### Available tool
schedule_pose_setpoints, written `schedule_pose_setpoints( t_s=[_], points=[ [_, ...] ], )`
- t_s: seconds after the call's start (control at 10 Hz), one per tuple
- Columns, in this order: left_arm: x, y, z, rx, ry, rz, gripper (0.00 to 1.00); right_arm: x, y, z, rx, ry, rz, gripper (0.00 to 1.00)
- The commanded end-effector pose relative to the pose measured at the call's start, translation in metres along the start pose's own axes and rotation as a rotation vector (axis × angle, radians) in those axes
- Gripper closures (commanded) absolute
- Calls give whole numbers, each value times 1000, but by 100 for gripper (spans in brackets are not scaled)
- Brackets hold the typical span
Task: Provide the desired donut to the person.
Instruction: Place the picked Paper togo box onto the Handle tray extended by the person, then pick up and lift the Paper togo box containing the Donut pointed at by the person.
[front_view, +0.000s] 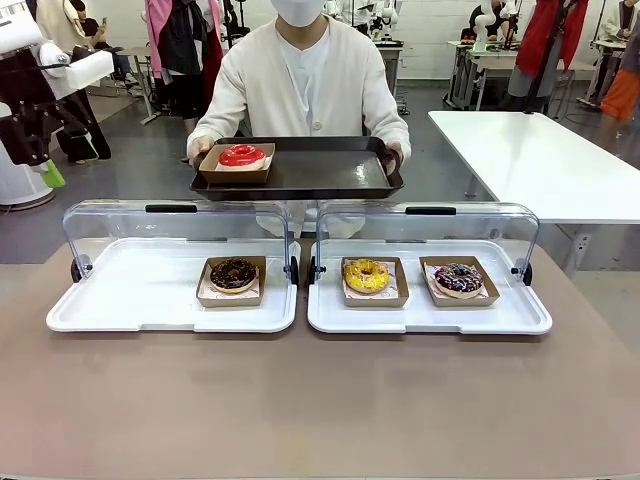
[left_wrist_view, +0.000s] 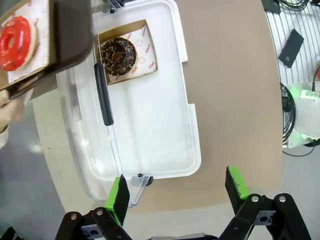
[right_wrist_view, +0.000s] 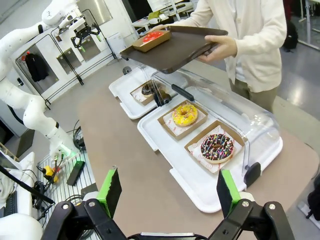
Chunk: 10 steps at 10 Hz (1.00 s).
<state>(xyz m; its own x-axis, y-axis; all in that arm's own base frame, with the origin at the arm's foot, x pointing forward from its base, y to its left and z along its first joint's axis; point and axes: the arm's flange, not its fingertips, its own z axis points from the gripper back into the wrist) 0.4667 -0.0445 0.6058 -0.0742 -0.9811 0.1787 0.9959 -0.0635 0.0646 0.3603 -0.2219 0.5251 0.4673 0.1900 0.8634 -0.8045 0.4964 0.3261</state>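
Directly across the brown table (front_view: 320, 400) stood the person (front_view: 300, 90), both hands holding a dark tray (front_view: 310, 172) level above the table's far edge. A red donut (front_view: 241, 155) sat in a cardboard boat at the tray's left end. On the table lay two white trays side by side, each with its clear lid (front_view: 180, 228) tipped up at the back. The left white tray (front_view: 120, 300) held a chocolate donut (front_view: 233, 273); the right white tray (front_view: 430, 318) held a yellow donut (front_view: 366, 275) and, beside it, a sprinkled donut (front_view: 459, 279). The left gripper (left_wrist_view: 177, 189) hung high above the left tray's outer end, jaws spread wide and empty. The right gripper (right_wrist_view: 169, 186) was likewise wide and empty, raised near the right tray's outer end.
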Motion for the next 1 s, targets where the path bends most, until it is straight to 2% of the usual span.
schedule_pose_setpoints(
  t_s=[0.0, 0.9],
  points=[
    [0, -1, 2, -3, 0, 1, 0, 0, -1, 1, 9, -10, 15, 0],
    [0, -1, 2, -3, 0, 1, 0, 0, -1, 1, 9, -10, 15, 0]
  ],
)
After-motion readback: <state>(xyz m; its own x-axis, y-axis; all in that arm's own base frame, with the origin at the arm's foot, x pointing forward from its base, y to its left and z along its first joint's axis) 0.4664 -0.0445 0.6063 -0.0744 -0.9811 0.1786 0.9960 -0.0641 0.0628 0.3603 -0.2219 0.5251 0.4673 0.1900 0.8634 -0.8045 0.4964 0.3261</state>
